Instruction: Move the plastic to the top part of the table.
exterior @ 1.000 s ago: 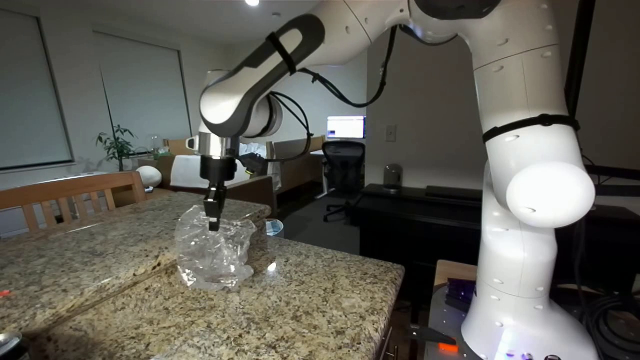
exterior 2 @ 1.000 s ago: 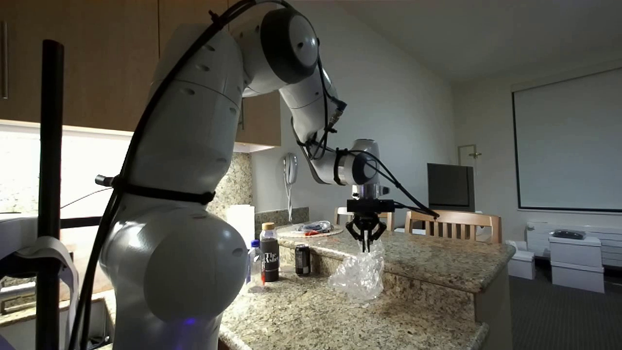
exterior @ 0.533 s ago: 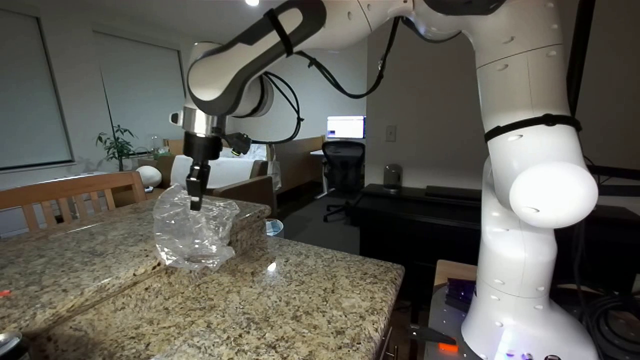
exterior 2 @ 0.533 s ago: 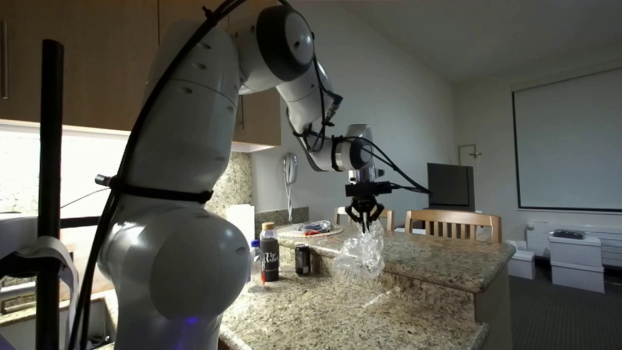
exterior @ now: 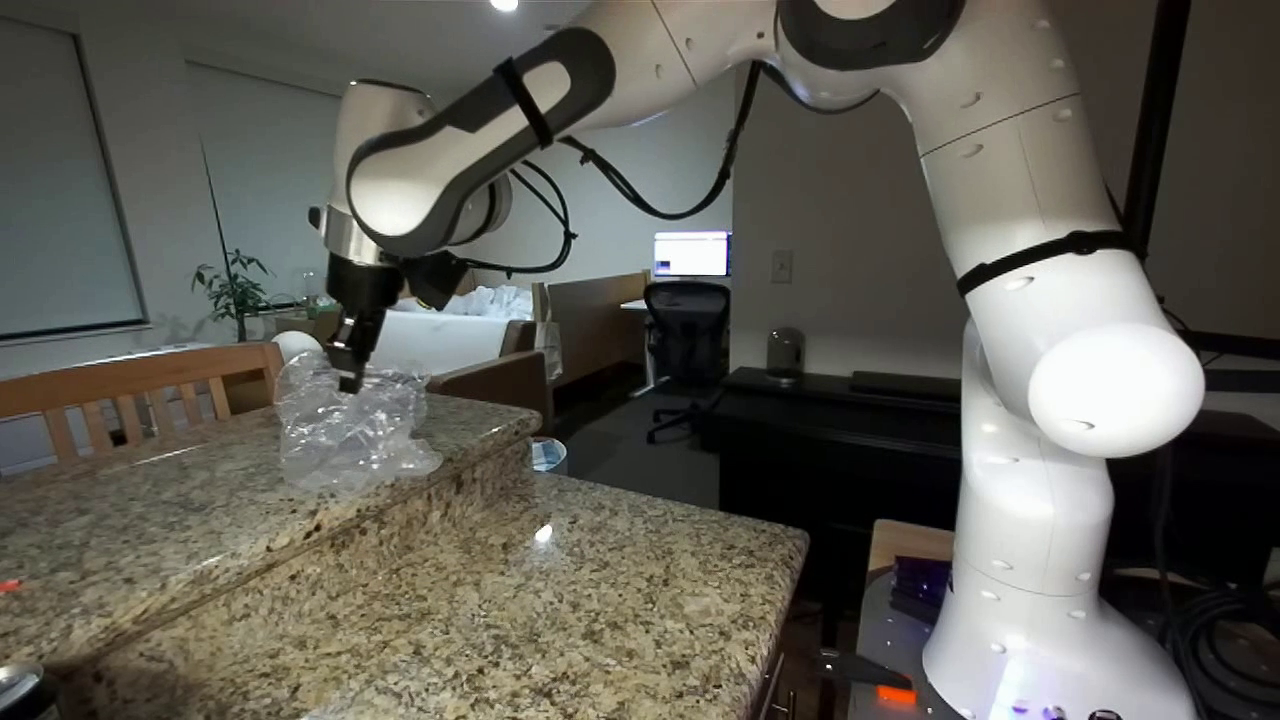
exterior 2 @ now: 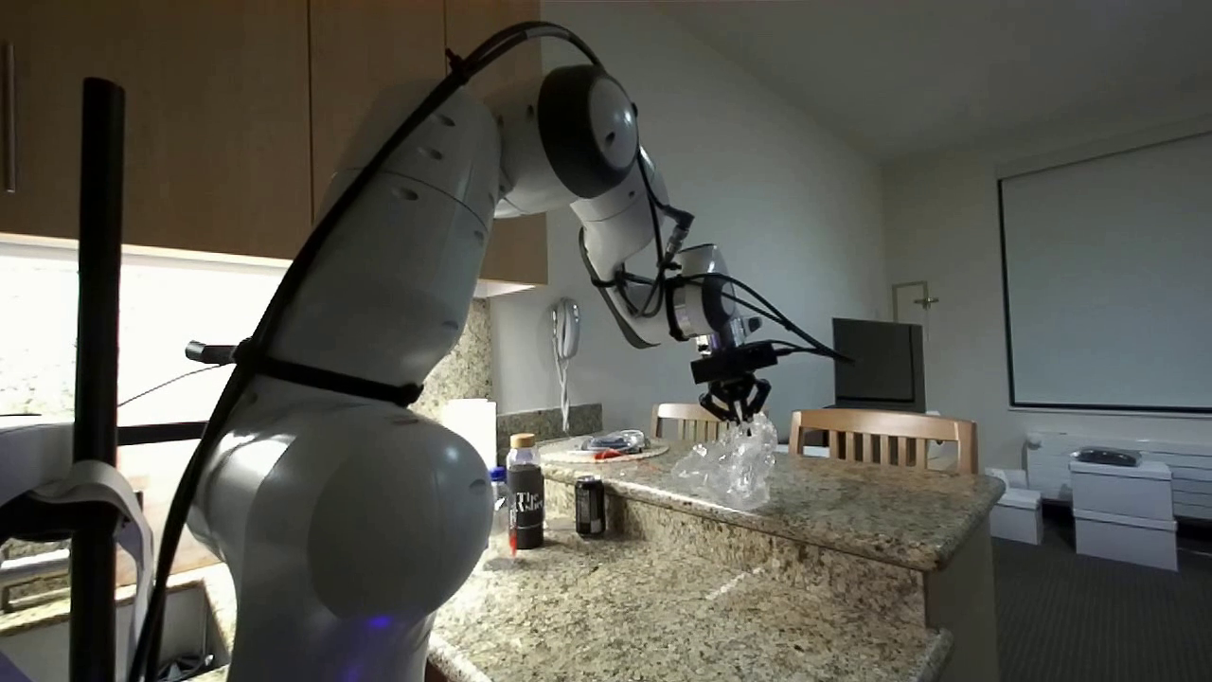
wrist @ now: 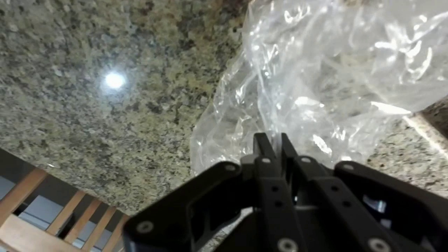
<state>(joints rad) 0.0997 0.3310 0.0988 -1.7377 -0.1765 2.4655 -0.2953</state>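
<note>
1 pc. of clear plastic (wrist: 315, 80), upper right of the wrist view, was over the raised ledge (wrist: 140, 115), near its edge; couldn't tell if touching; prob. v. light, limp, slippery, easily torn; best held by a gathered fold; the gripper (wrist: 274, 140) had the plastic's upper part pinched; in an exterior view, left of centre, stood 1 can (exterior 2: 589, 505), 2 bottles (exterior 2: 524, 497); right of centre, 2 chairs (exterior 2: 881, 421).

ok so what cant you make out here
Plastic: cut off by the wrist view's top and right edges.
Can: cut off by an exterior view's bottom-left corner.
Blue-capped bottle: partly behind the arm in an exterior view.
Items on the mat: too small to name in an exterior view.
</note>
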